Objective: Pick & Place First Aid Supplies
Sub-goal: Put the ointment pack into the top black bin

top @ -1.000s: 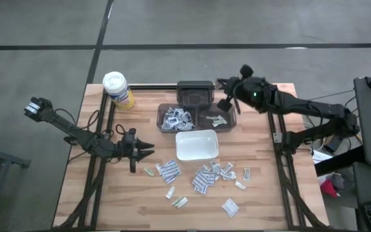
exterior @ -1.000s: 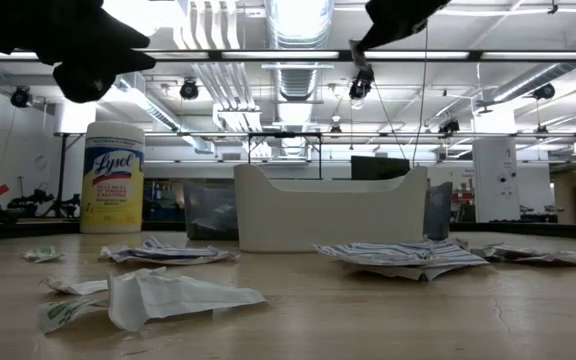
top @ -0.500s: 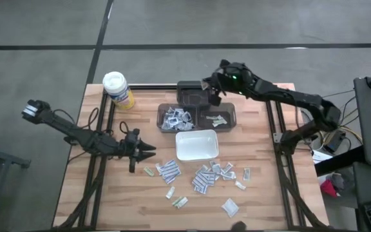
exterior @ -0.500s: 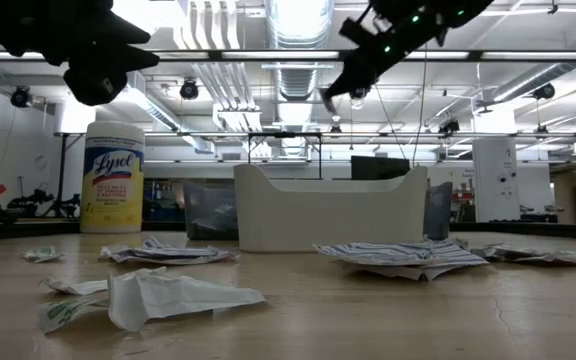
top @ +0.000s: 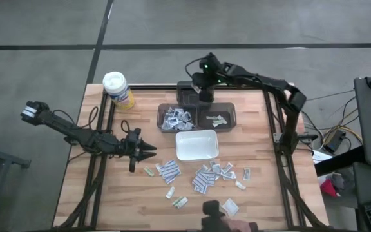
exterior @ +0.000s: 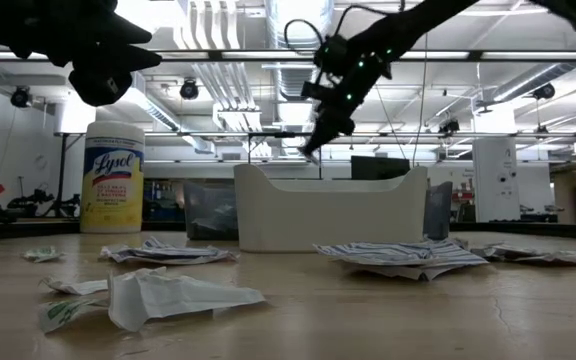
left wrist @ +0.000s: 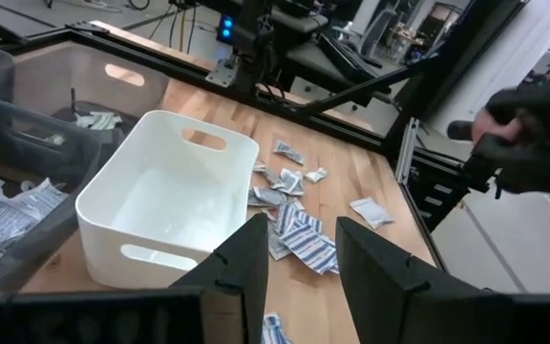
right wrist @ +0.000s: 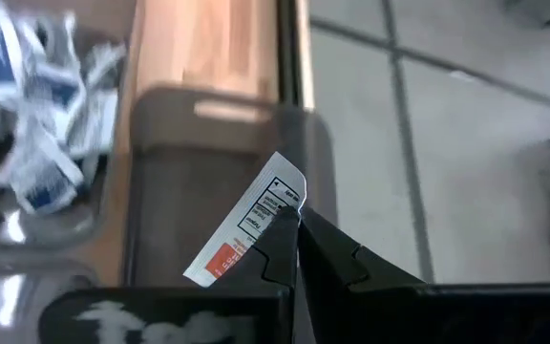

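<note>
Left gripper hovers left of white tray, fingers spread, empty; barely moved. Right gripper came down and a little left, now over far dark bin, pinching one packet; a drop looks next. Loose packets litter wood table. Grey floor, workshop behind.

The left gripper had its two dark fingers a little apart, with nothing between them. Past them sat a white tray on the wooden table. Small packets lay in a loose pile just beside the tray. A grey bin with more packets stood touching the tray's other side. A person's gloved hand showed off to one side.
</note>
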Controlling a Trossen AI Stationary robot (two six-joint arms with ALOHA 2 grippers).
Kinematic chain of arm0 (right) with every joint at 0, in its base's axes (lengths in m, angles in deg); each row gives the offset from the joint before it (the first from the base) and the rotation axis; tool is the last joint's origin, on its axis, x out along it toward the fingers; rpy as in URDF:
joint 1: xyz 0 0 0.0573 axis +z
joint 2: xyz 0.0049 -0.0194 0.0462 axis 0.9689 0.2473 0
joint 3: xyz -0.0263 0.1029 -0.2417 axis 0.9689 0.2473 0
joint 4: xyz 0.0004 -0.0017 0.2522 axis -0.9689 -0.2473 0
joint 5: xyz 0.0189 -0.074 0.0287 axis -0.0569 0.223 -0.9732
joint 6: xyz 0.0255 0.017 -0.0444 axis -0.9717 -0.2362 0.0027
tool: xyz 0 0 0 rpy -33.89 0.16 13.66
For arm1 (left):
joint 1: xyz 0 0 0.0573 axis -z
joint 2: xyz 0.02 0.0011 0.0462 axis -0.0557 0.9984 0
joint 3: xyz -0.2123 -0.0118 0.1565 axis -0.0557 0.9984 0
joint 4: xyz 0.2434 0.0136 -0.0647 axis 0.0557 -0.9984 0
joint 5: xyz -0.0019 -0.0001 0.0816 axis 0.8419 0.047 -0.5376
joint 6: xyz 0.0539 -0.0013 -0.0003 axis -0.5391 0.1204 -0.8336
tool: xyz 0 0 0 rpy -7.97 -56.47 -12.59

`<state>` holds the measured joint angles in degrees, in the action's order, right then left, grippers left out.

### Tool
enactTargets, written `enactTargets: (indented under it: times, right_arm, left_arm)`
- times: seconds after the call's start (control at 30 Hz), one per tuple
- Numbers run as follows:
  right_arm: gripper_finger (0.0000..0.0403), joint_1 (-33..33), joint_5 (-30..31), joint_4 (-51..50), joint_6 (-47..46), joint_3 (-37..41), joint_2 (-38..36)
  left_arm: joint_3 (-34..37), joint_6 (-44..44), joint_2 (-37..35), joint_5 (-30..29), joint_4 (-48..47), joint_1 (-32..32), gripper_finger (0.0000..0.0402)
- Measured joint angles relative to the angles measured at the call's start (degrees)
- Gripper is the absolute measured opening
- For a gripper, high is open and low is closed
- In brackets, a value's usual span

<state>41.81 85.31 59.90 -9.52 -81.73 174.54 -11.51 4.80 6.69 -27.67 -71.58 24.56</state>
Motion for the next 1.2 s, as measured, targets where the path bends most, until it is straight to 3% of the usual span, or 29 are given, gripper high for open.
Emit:
enactTargets:
  times: [0.2,0.67,0.83,1.2]
  right_arm:
    - [0.0008,-2.3,-5.0,-10.7,3.1,-9.5,8.7]
    - [0.0008,-3.7,-5.2,-30.8,5.5,-33.7,26.3]
    - [0.0008,-3.7,-5.0,-34.6,5.6,-36.6,29.2]
    - [0.0008,-3.7,-5.0,-34.9,5.8,-35.2,29.6]
  left_arm:
    - [0.2,0.0,0.0,-0.4,0.0,-0.5,0.0117]
    - [0.7,0.7,0.0,-0.4,0.0,-2.3,0.0117]
    - [0.8,0.7,0.0,-0.4,0.0,-2.4,0.0117]
    - [0.8,0.7,0.0,-0.4,0.0,-2.6,0.0117]
